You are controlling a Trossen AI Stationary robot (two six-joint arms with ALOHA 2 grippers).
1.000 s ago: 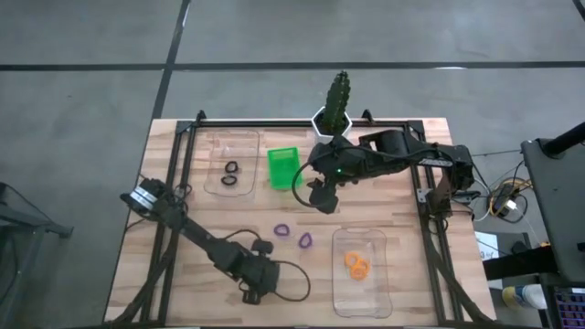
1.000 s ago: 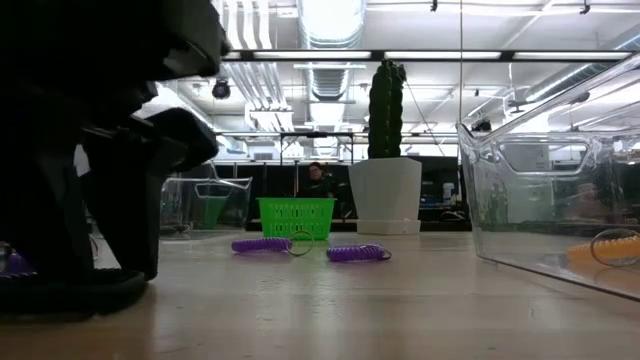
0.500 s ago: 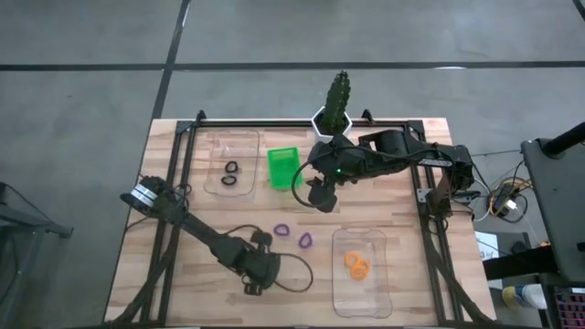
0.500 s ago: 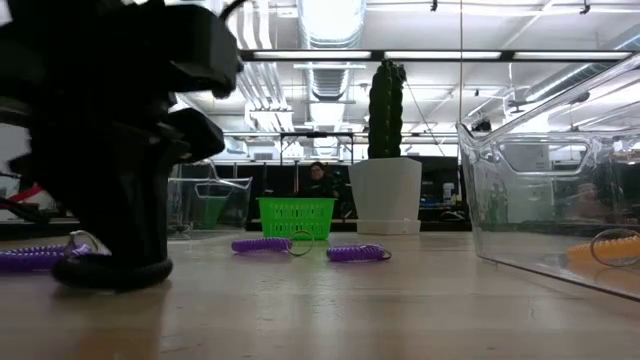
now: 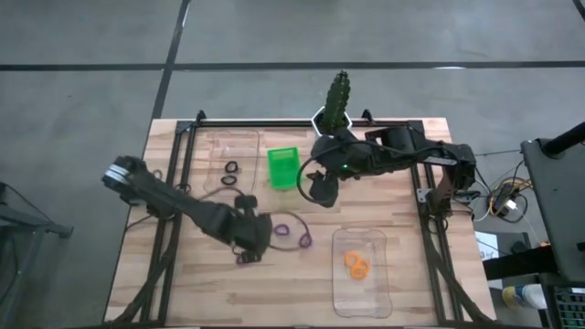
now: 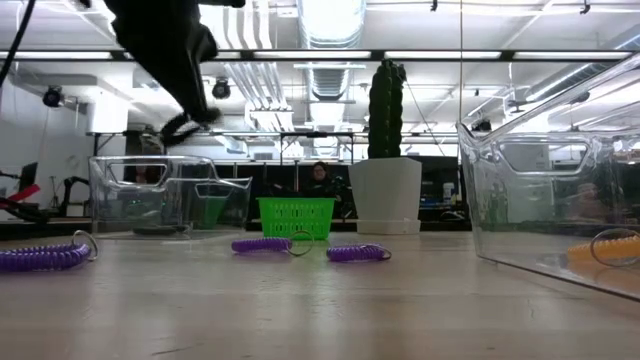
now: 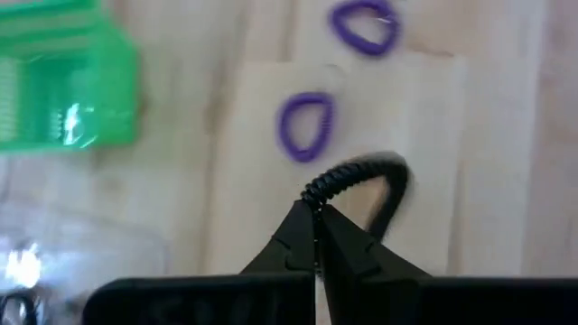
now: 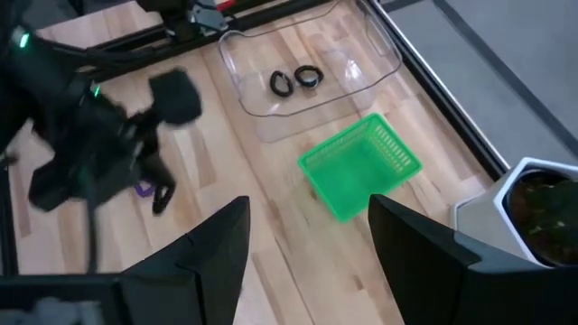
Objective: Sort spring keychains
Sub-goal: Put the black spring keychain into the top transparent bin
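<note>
My left gripper [image 7: 314,215] is shut on a black spring keychain [image 7: 361,176] above the table's middle; it also shows in the high view [image 5: 256,239]. Two purple keychains [image 5: 283,228] [image 5: 304,240] lie flat on the wood beside it, and a third [image 5: 242,259] lies nearer the front edge. Two black keychains [image 5: 228,167] lie in the far clear tray [image 5: 233,142]. Orange keychains [image 5: 356,265] lie in the near clear tray [image 5: 358,297]. My right gripper [image 8: 312,262] is open and empty, up above the wood beside the green bin [image 5: 283,167]. My left gripper pinches the black keychain's coil [image 7: 318,188] at one end of its loop between its two fingertips. The fingers come from above, pointing down. The rest of the loop sticks out beyond the fingertips, lifted clear of the table.
A white pot with a cactus [image 5: 334,114] stands at the far edge. The green bin stands between the far tray and my right arm. A dark frame [image 5: 183,183] runs along the table's sides. Bare wood [image 5: 183,283] lies at the near left.
My left gripper has risen from the tabletop near the front edge and gone toward the far edge, to just beside the two purple keychains. It has shut and now carries the black keychain clear of the table. The third purple keychain has stayed on the wood.
</note>
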